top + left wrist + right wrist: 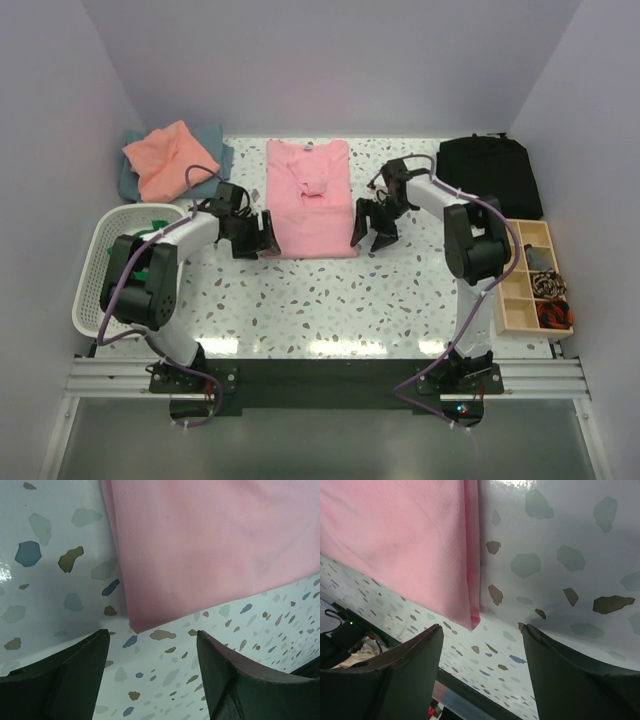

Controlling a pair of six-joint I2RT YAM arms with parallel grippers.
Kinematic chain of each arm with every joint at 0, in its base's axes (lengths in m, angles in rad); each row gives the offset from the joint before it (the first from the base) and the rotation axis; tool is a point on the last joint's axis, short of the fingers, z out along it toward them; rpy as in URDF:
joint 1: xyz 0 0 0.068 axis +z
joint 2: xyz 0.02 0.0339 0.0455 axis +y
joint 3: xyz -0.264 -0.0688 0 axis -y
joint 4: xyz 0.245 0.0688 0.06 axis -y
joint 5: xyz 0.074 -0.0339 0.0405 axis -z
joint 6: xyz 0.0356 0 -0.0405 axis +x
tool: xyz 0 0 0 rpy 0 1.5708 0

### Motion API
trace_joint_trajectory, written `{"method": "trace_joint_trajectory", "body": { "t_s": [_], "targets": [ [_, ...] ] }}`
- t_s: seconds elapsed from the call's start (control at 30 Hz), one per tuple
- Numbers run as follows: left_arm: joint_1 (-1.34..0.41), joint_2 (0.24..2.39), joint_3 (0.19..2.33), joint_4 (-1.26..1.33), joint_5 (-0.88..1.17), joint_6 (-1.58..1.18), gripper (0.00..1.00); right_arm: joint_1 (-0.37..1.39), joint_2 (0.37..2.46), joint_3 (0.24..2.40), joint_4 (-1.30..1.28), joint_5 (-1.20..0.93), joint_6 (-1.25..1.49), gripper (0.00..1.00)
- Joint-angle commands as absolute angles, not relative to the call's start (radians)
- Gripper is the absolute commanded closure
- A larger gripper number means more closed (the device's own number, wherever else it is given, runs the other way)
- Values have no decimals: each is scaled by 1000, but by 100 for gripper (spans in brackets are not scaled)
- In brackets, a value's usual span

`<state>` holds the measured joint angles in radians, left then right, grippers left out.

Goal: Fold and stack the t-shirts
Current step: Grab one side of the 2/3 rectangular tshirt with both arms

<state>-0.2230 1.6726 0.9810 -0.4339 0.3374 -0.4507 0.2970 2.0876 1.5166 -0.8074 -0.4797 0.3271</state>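
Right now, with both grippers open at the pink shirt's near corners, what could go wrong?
1. The right gripper faces a layered edge of the pink shirt; a pinch might catch only the top layer and let the fold open.
2. The left gripper stands just short of its corner, which lies flat on the table, so it could close on nothing.
3. Fabric is bunched below the collar; folding now may trap that wrinkle.

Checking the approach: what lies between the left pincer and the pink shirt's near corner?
Only bare speckled tabletop separates the left pincer from the pink shirt, seen in the left wrist view.
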Motion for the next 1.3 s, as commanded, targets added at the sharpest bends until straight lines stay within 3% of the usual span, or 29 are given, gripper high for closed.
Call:
{"method": "trace_joint_trajectory", "body": {
  "t_s": [0.0,0.27,0.5,0.53,0.67,0.8,0.9,1.27],
  "targets": [
    [-216,1680,983,-319,388,-472,25,308,2077,1505,-741,-554,365,31],
    [-216,1770,1020,-265,437,-480,27,337,2137,1519,-712,-574,385,32],
    [-216,1801,1019,-222,479,-502,39,356,2155,1503,-677,-586,393,39],
    [-216,1807,1020,-222,488,-500,46,356,2167,1505,-673,-589,394,41],
    [-216,1806,1017,-224,500,-495,64,356,2189,1520,-669,-589,396,70],
    [-216,1796,1017,-259,511,-479,86,356,2186,1540,-696,-584,381,90],
    [-216,1766,1014,-310,515,-457,91,357,2143,1531,-745,-577,351,98],
    [-271,1557,881,-483,540,-443,94,383,1916,1341,-926,-522,279,99]
  ]
}}
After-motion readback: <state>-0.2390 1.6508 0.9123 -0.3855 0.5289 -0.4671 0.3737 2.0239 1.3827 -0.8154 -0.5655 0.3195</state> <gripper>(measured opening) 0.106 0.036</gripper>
